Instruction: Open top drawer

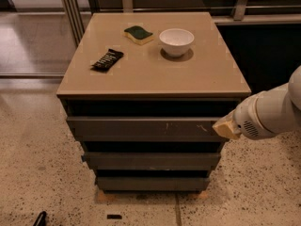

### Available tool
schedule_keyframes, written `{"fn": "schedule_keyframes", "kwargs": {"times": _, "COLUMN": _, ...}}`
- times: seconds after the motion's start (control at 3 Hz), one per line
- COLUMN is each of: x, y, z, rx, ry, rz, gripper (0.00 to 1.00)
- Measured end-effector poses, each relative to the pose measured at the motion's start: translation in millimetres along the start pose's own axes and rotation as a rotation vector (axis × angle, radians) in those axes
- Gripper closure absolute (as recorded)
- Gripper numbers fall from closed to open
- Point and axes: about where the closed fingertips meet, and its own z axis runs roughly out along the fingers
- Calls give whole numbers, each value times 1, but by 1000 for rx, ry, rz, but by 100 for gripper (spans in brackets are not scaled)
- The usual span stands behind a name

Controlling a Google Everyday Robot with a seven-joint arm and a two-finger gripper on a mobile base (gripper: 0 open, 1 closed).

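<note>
- In the middle of the view, a low cabinet stands on a speckled floor. It has a tan tabletop [155, 81] and three dark grey drawers stacked below.
- The top drawer [141, 127] sits just under the tabletop, with a dark gap above it. Its flat front has no handle and shows small whitish scratches right of centre.
- Two narrower lower drawers [150, 160] sit beneath it, with plain fronts.
- On the tabletop, a white bowl [176, 41] stands towards the back right. A green and yellow sponge [138, 34] lies just left of it. A dark packet [107, 60] lies well apart, near the left edge.
- A thick white arm [273, 112] reaches in from the right edge of the view.
- The gripper [227, 126], a yellowish tip, is at the right end of the top drawer's front. It looks to be touching that corner or just beside it.
- Whether the gripper is open or closed cannot be told from this angle.
- The top drawer looks shut or very nearly so; no grey interior shows.
- Judged from this, the step in hand is getting a hold on the drawer's right edge. The pull itself is not yet done.
- The next move likely calls for catching the edge of the front firmly, as there is no handle. Then it needs a straight pull outwards, towards the viewer, kept level so the hold does not slip off the corner.
</note>
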Motion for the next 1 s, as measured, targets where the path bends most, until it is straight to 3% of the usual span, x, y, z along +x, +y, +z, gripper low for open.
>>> {"fn": "schedule_keyframes", "kwargs": {"times": 0.33, "x": 6, "y": 10, "z": 29, "rx": -16, "ry": -133, "rz": 56, "gripper": 100}}
{"fn": "schedule_keyframes", "kwargs": {"times": 0.67, "x": 6, "y": 1, "z": 55, "rx": 15, "ry": -259, "rz": 144, "gripper": 100}}
{"fn": "schedule_keyframes", "kwargs": {"times": 1.0, "x": -4, "y": -17, "z": 50, "rx": 81, "ry": -307, "rz": 161, "gripper": 100}}
